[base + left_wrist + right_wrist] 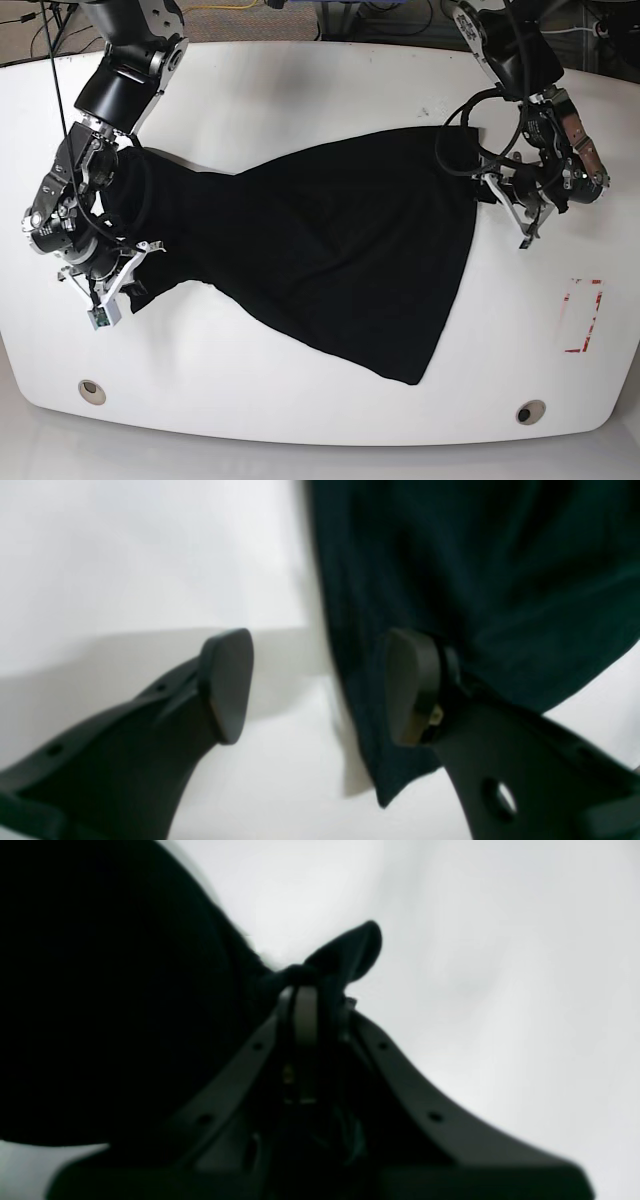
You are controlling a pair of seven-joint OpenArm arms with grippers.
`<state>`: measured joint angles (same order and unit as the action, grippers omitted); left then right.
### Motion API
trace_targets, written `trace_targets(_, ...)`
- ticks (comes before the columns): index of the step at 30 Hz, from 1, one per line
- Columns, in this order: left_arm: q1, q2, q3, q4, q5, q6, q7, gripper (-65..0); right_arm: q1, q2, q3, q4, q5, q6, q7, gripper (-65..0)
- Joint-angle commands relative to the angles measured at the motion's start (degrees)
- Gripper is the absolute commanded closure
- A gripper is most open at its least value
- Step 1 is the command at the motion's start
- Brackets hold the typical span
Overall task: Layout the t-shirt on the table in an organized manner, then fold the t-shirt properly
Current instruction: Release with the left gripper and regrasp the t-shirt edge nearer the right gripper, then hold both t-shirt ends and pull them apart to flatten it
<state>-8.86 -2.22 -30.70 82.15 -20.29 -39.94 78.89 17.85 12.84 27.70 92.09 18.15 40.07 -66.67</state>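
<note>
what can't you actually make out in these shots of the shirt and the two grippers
- t-shirt: the base view shows only plain black cloth; any print is hidden underneath.
- right gripper: the right wrist view is dark and blurred; how much bunched cloth the shut jaws pinch is unclear.
- left gripper: open in the left wrist view, but blur hides whether one finger touches the cloth.

Place: a robotics lab or test bench is suggested.
Work surface: a glossy white table (300, 90) with rounded corners is seen, with grommet holes (91, 391) set near its near edge.
Marking: a red-and-white tape rectangle (583, 315) is laid out at the right.
Far edge: bundled cables (345, 15) are seen beyond the table.
Equipment: two robot arms (128, 80) are mounted at the far corners.
</note>
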Motion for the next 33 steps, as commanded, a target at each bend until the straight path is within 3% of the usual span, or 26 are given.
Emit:
trace_targets(1,0.2,0.06,0.15,-0.35,0.65,-0.06,1.11,-39.2,1.27,0.92,0.3,0.96,0.09,-0.07,1.05,-2.2)
trace_targets(15,5.65,2.97,8.68,-0.08,0.47,-0.06,1.11,-39.2,0.92,0.39,0.3,0.96,0.09,-0.07,1.05,-2.2)
trace_targets(24,6.71,4.46,10.79,-0.08,0.47,-0.06,1.11,-38.9,0.84,-0.14,0.3,0.96,0.09,-0.07,1.05,-2.2)
trace_targets(26,6.62,4.46,10.79,-0.08,0.47,-0.06,1.11,-35.7,0.84,-0.14,0.3,0.96,0.09,-0.07,1.05,-2.2)
trace_targets(31,6.53,4.46,10.79,-0.08,0.56,-0.06,-0.34,-8.1,0.22,-0.23,0.3,0.96,0.09,-0.07,1.05,-2.2)
trace_targets(33,6.53,4.46,10.79,-0.08,0.73,-0.06,-1.49,-1.5,0.13,-0.23,0.3,0.96,0.09,-0.07,1.05,-2.2)
